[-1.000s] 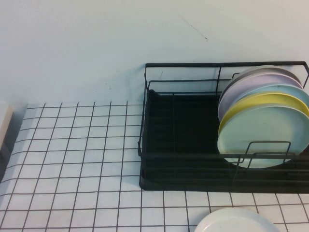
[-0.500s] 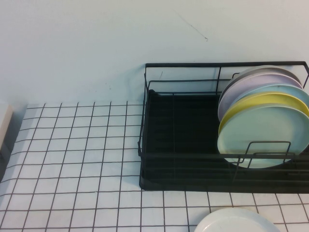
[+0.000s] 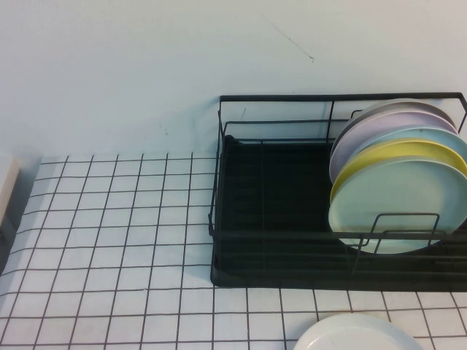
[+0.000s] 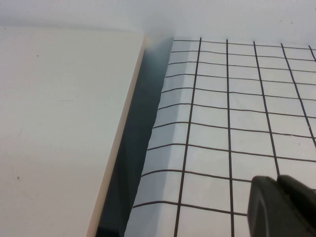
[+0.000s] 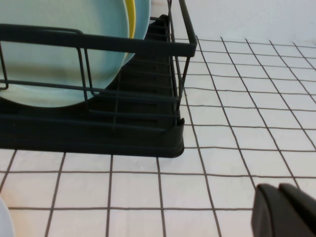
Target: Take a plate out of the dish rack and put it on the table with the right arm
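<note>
Right wrist view: right tool (image 5: 285, 210), seemingly pressed together, sits low beside the dish rack (image 5: 123, 123); reaching in could snag wire before the mint-green plate (image 5: 59, 54). Left tool (image 4: 282, 207), spread unclear, hovers over the tabletop (image 4: 237, 123).

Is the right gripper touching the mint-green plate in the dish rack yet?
Apart. In the right wrist view the right gripper sits low over the table, well clear of the plate standing in the dish rack. The left gripper is over bare tiles.

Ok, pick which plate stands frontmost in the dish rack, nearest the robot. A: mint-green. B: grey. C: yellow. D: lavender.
A: in the high view the mint-green plate stands in front of the yellow plate in the dish rack.
</note>
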### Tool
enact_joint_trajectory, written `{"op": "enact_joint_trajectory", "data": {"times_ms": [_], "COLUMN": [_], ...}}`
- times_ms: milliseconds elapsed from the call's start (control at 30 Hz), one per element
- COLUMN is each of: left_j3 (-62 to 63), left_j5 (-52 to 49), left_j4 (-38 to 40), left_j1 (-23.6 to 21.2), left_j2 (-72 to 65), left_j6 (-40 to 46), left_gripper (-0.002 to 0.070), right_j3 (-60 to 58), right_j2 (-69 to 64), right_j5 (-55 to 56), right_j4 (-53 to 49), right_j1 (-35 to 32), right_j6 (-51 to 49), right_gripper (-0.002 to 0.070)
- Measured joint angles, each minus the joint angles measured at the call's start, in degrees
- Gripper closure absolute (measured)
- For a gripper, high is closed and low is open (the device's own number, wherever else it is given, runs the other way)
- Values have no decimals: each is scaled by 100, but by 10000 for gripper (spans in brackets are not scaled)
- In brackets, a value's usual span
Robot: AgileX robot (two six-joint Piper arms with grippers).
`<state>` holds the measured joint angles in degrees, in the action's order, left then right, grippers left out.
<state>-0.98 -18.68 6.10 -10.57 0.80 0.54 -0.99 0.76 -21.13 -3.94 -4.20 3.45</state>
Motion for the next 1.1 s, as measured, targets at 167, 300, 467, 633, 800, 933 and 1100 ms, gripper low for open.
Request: {"op": "enact_joint_trajectory", "data": {"times_ms": [167, 300, 467, 633, 800, 933, 1100], "left_j3": [0, 0, 0, 0, 0, 0, 0], "left_j5": [0, 0, 0, 0, 0, 0, 0], "left_j4": [0, 0, 0, 0, 0, 0, 0], "left_j1": [0, 0, 0, 0, 0, 0, 0], "left_j2": [0, 0, 0, 0, 0, 0, 0], "left_j6": [0, 0, 0, 0, 0, 0, 0], "left_gripper": [678, 678, 678, 678, 678, 678, 678], "right_j3": [0, 0, -21, -65, -65, -65, 153], "right_j2": [0, 0, 0, 0, 0, 0, -54], "right_j5": [0, 11, 31, 67, 172, 396, 79], "right_j4": [0, 231, 2193, 3834, 3805, 3716, 3694], "right_j1": [0, 0, 0, 0, 0, 0, 0], "right_j6": [0, -185, -1243, -1934, -1398, -969, -248], "right_gripper": [678, 678, 678, 678, 678, 678, 678]}}
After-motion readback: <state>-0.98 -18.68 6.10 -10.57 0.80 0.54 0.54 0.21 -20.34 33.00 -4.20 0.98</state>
